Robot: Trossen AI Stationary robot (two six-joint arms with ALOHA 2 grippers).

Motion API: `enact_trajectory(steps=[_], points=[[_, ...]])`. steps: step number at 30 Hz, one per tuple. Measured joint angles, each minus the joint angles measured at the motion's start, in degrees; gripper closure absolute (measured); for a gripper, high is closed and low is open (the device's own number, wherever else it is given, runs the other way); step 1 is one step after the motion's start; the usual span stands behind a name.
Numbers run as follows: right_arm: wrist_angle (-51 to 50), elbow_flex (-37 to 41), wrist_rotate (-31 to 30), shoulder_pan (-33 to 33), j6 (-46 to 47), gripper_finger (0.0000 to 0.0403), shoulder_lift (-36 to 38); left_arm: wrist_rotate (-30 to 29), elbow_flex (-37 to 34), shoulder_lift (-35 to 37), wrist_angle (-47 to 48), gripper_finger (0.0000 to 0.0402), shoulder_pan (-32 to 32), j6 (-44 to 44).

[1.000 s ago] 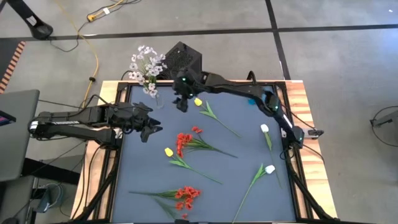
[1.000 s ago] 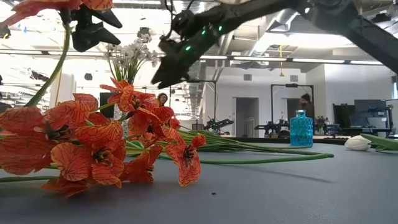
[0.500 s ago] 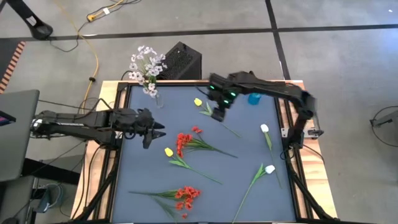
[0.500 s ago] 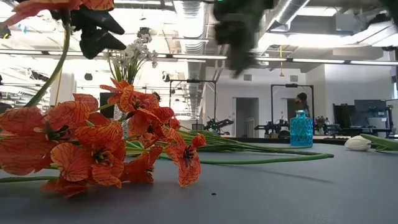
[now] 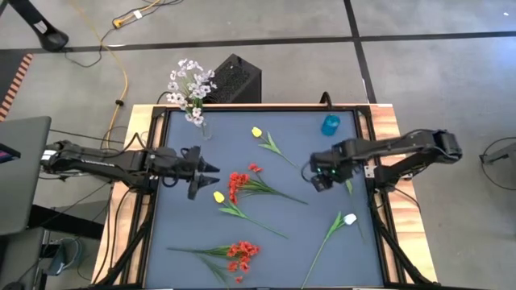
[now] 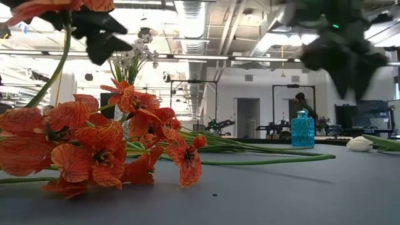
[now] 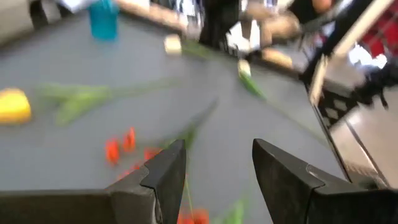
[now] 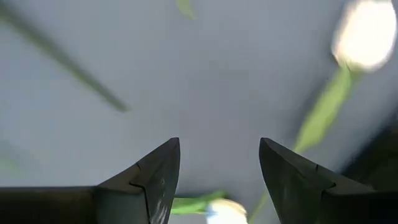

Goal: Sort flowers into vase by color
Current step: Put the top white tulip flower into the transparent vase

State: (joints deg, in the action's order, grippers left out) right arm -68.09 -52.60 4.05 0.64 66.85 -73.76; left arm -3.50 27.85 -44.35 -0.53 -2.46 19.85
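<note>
Green-stemmed artificial flowers (image 5: 242, 187) in red, yellow and white lie scattered across the dark grey table (image 5: 266, 258), none held. The left gripper (image 5: 206, 171), fingers parted and empty, hovers by the left edge near a yellow tulip (image 5: 218, 196). The right gripper (image 5: 316, 179), also spread and empty, hangs near the right edge beside a white tulip (image 8: 359, 37), with a blue glass bottle (image 5: 330, 125) at the far edge.

Black speaker box (image 5: 236, 79), yellow cable (image 5: 121, 72), laptop (image 5: 20, 173), person (image 6: 304, 103)

On the dark mat we count two red blossom clusters (image 5: 239, 184) (image 5: 242, 255), two yellow tulips (image 5: 256, 132) (image 5: 218, 196), two white tulips (image 5: 350, 219) (image 5: 343, 166), one blue glass bottle (image 5: 330, 125) at 1 o'clock, and one pale lilac sprig (image 5: 190, 89) at 11 o'clock.
</note>
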Motion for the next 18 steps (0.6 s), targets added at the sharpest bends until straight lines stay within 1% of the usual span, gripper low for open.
enact_trajectory(steps=[2,4,6,9,12,18], points=[[-0.79,2.74,0.20,2.20,4.93,0.0159,0.45,-1.70,0.02,-0.76,-3.94,0.0228,0.26,-1.41],[-0.98,4.77,0.25,4.08,8.14,0.0159,0.55,-1.68,0.03,-1.82,-7.86,0.0228,0.84,-1.63],[-0.71,6.54,0.33,5.72,9.87,0.0159,0.37,-1.47,0.05,-2.71,-9.39,0.0228,1.34,-1.11],[-0.02,9.68,0.65,7.16,10.84,0.0159,0.33,-1.39,0.05,-3.81,-9.95,0.0228,1.80,1.09],[-0.07,12.41,2.18,7.27,10.81,0.0159,0.60,-0.54,0.05,-4.92,-9.90,0.0228,1.82,3.50],[-0.06,12.48,2.08,6.65,10.91,0.0159,0.42,-0.05,0.05,-6.96,-9.98,0.0228,1.82,6.77]])
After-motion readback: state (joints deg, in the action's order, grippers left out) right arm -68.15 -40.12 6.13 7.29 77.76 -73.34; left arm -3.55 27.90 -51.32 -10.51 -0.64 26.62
